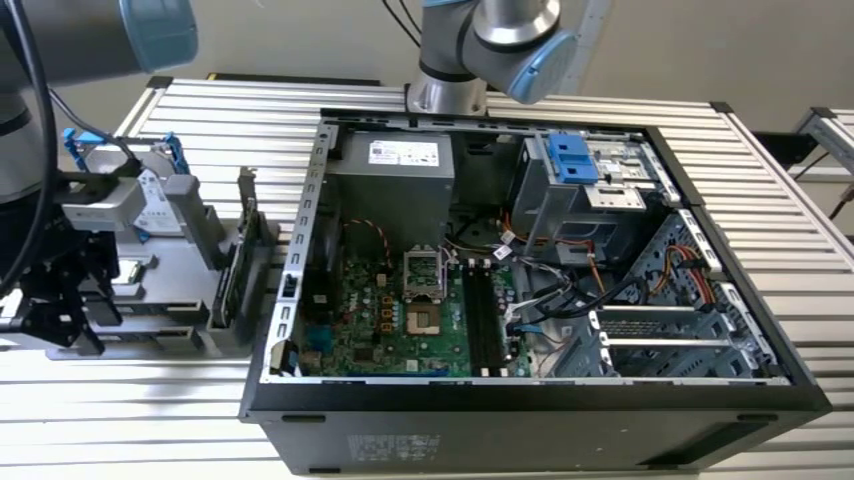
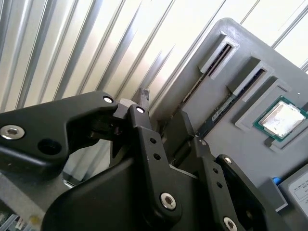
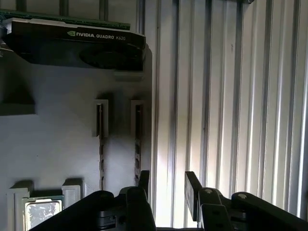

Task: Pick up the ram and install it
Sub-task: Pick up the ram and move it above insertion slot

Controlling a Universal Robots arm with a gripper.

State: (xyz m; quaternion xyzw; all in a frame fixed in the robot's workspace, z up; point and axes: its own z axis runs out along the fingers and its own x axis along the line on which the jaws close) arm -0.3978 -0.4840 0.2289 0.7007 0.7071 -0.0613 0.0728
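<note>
Black gripper [image 3: 166, 190] — jaws spread, empty — hangs over the ribbed aluminium table [image 3: 221, 96] just beside the grey plastic holder tray [image 3: 57, 125]. The thin dark ram stick [image 3: 138, 144] stands edge-up in the tray's outermost slot; so offset, a finger [image 3: 144, 179] may strike its edge.

- The claw [image 2: 163, 113] fills the foreground: black linked arms with silver screws, its fingers [image 2: 144, 98] spread apart with nothing between them.
- It hangs over the edge where a grey holder [image 2: 240, 144] meets the ribbed metal worktop [image 2: 72, 43].
- Two narrow raised slots stand side by side in the holder; the ram [image 2: 217, 111] sits edge-on in the line of one, a thin dark strip just beside the claw's fingertips.
- A square processor chip [image 2: 281, 117] lies in a recess beyond the slots.
- A silver box [image 2: 297, 188] with a blue tab shows at the frame's edge.
</note>
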